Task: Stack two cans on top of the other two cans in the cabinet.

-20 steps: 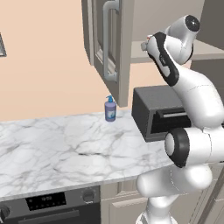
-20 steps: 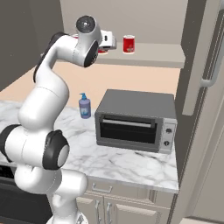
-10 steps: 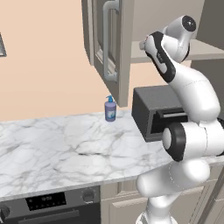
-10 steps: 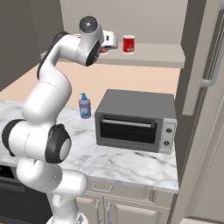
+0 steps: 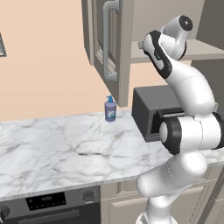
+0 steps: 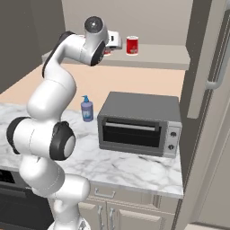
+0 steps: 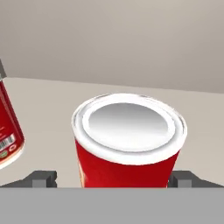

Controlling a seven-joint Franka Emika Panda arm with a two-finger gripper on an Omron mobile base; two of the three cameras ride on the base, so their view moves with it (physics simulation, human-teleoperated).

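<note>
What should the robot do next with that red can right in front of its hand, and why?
Probably close the hand on the red can: in the hand view its fingertips stand open on either side of the can, which stands upright on the cabinet shelf.

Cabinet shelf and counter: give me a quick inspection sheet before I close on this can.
Surface: flat cabinet shelf; marble counter below.
Job's things: upright red can between the open fingers; second can beside it at the hand view's left edge; another can stands further along the shelf.
Clutter: blue soap bottle, toaster oven on the counter.
Grippers: gripper open, straddling the can.
Cables: nothing seen.
Surroundings: cabinet door open; oven panel below the counter.
</note>
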